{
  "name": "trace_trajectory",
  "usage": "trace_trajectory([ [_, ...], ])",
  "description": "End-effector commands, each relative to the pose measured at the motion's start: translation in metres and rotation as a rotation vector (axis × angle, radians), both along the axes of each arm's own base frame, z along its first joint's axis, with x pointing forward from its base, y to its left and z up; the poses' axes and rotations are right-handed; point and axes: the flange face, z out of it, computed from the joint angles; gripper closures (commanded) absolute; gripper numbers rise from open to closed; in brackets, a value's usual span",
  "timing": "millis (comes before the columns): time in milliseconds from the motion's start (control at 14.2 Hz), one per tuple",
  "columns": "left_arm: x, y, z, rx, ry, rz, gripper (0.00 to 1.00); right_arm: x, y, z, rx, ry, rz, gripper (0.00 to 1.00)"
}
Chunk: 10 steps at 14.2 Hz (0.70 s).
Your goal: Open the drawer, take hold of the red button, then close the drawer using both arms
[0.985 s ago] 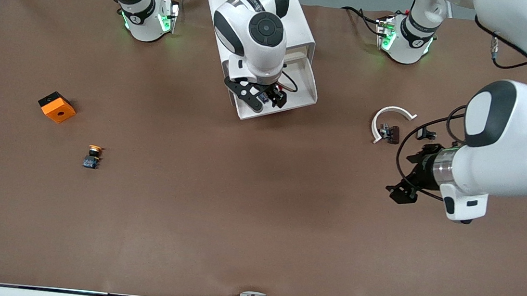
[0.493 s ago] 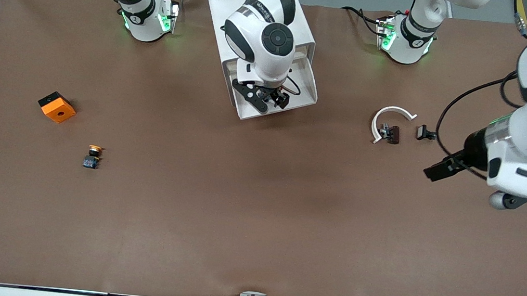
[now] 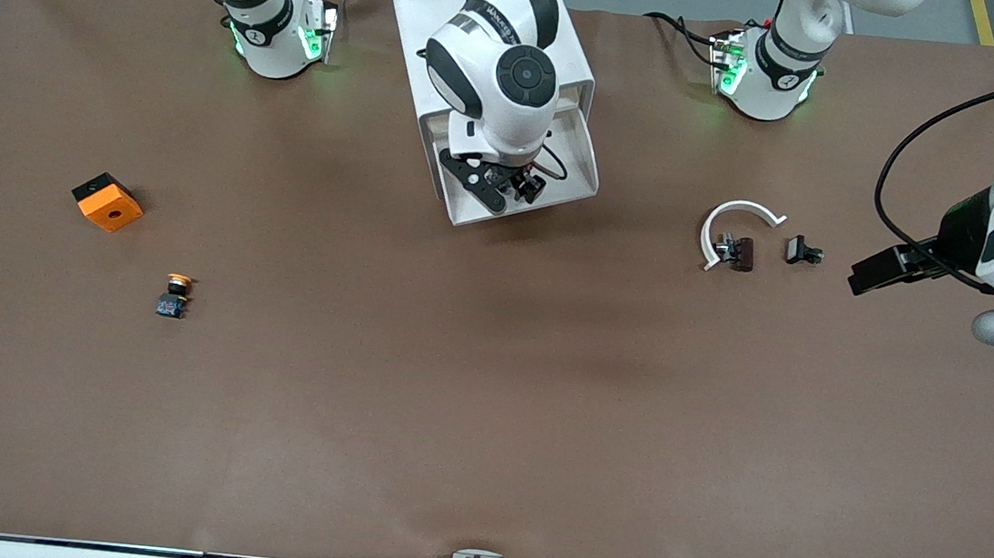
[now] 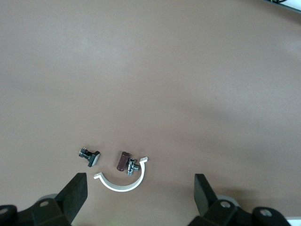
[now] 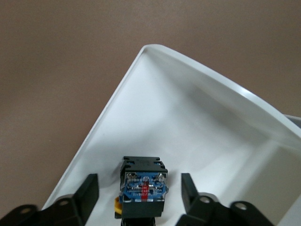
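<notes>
The white drawer (image 3: 582, 176) stands pulled out of its white cabinet (image 3: 414, 7), near the arms' bases. My right gripper (image 3: 498, 190) is down inside the drawer, open. In the right wrist view its fingers (image 5: 89, 190) stand either side of a button (image 5: 142, 188) with a black body and bluish base on the drawer floor (image 5: 188, 122), with a gap on each side. The button's cap is hidden. My left gripper (image 3: 879, 267) is open and empty in the air at the left arm's end of the table.
A white curved clamp (image 3: 734, 218) with a brown part (image 3: 742, 252) and a black part (image 3: 801, 251) lies under the left gripper's view (image 4: 123, 181). An orange block (image 3: 107, 201) and an orange-capped button (image 3: 175, 294) lie toward the right arm's end.
My left arm has swung up and away toward its end of the table, past the clamp. My right gripper has shifted slightly inside the drawer.
</notes>
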Motion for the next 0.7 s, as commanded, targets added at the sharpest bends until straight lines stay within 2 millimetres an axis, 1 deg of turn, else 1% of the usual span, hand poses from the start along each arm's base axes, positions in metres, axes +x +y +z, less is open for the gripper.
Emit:
trace_trajectory([
  [0,-0.012,0.012,0.003,0.004,0.008,-0.037,0.00,-0.001,0.000,-0.001,-0.013,-0.010,-0.012,0.45],
  [70,-0.016,0.021,0.005,-0.003,0.010,-0.029,0.00,-0.001,0.001,0.000,-0.008,-0.014,-0.012,0.79],
  [141,-0.019,0.034,0.005,-0.011,0.009,-0.021,0.00,-0.001,0.001,0.000,-0.009,-0.013,-0.010,1.00],
  [282,-0.027,0.044,0.010,-0.041,0.007,-0.034,0.00,0.003,-0.002,0.003,-0.006,-0.014,-0.013,1.00],
  [352,-0.031,0.049,0.010,-0.048,0.012,-0.031,0.00,0.009,-0.006,0.011,0.005,-0.019,-0.014,1.00],
  [422,-0.038,0.053,0.011,-0.055,0.012,-0.028,0.00,0.017,-0.011,0.017,0.012,-0.025,-0.025,1.00],
  [493,-0.044,0.053,0.009,-0.050,0.005,-0.037,0.00,0.027,-0.018,0.024,0.026,-0.030,-0.029,1.00],
  [633,-0.059,0.046,0.006,-0.009,-0.006,-0.063,0.00,0.052,-0.036,0.046,0.062,-0.038,-0.009,1.00],
])
